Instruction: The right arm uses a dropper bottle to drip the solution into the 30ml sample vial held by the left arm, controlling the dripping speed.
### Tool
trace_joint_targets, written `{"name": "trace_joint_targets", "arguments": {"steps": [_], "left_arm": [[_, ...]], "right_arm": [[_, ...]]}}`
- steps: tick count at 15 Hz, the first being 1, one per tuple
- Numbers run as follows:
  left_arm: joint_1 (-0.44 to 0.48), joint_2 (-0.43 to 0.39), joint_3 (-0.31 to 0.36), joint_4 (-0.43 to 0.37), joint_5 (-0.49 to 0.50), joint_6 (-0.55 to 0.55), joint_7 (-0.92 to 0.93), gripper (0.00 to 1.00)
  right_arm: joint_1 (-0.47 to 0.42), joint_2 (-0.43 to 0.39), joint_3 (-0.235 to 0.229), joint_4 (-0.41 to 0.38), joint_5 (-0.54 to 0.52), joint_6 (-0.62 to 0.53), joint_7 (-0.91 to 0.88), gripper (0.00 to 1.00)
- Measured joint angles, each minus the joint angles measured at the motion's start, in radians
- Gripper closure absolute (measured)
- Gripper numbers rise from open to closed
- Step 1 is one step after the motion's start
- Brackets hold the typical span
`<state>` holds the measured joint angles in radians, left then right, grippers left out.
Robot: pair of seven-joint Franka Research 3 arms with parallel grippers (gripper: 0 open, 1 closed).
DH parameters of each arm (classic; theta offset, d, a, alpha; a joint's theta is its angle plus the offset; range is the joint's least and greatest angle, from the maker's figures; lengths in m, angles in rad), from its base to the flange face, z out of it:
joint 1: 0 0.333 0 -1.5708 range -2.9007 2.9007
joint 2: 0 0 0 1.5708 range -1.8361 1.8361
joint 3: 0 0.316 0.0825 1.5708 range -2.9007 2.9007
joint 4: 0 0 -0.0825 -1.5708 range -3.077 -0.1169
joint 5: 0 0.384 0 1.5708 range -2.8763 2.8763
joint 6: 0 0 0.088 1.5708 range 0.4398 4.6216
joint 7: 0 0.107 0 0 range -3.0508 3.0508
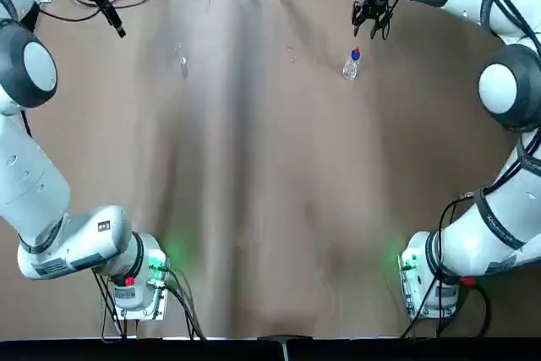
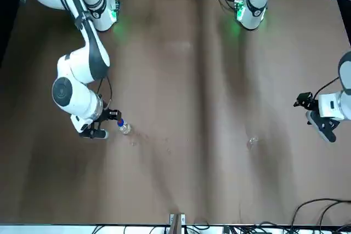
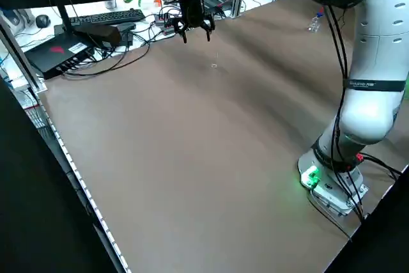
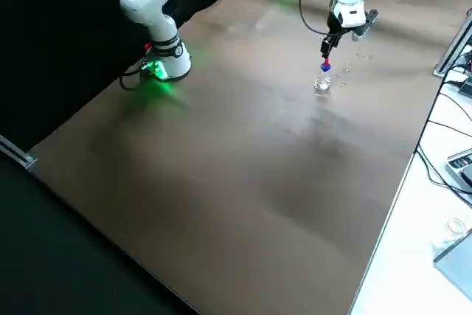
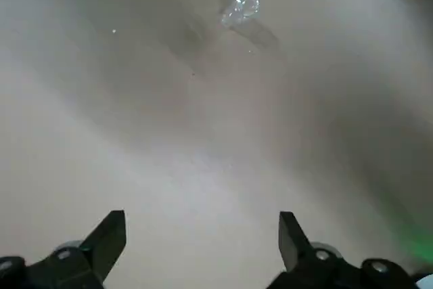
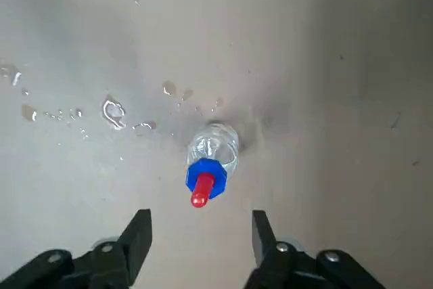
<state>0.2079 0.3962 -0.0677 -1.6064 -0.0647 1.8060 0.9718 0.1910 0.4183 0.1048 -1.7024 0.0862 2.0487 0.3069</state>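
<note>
The right gripper [image 6: 202, 225] has its fingers apart; the dropper bottle [image 6: 213, 148] stands just ahead of them, between their lines. Centre the fingers on the red dropper bulb [image 6: 202, 191], descend straight, then close lightly to avoid squeezing out solution. The left gripper [image 5: 203, 228], fingers apart, is near the sample vial [image 5: 240, 9].

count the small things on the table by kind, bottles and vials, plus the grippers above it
Dropper bottle with blue collar and red tip: 1
Clear vial: 1
Black grippers, the left and the right, both open above the table: 2
Total: 4
</note>
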Motion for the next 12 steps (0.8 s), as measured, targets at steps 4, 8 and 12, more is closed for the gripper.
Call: {"name": "trace_joint_targets", "arguments": {"steps": [4,8,12], "left_arm": [[-0.013,0.016,-0.014,0.003,0.004,0.028,0.132,0.01],[-0.008,0.064,-0.014,0.003,-0.048,0.094,0.360,0.00],[-0.007,0.099,-0.014,0.006,-0.158,0.109,0.505,0.00]], "right_arm": [[0.013,0.029,0.000,-0.001,0.000,0.019,0.021,0.33],[0.016,0.055,-0.001,-0.002,-0.001,0.027,0.024,0.41],[0.016,0.064,-0.003,-0.002,-0.001,0.029,0.024,0.46]]}}
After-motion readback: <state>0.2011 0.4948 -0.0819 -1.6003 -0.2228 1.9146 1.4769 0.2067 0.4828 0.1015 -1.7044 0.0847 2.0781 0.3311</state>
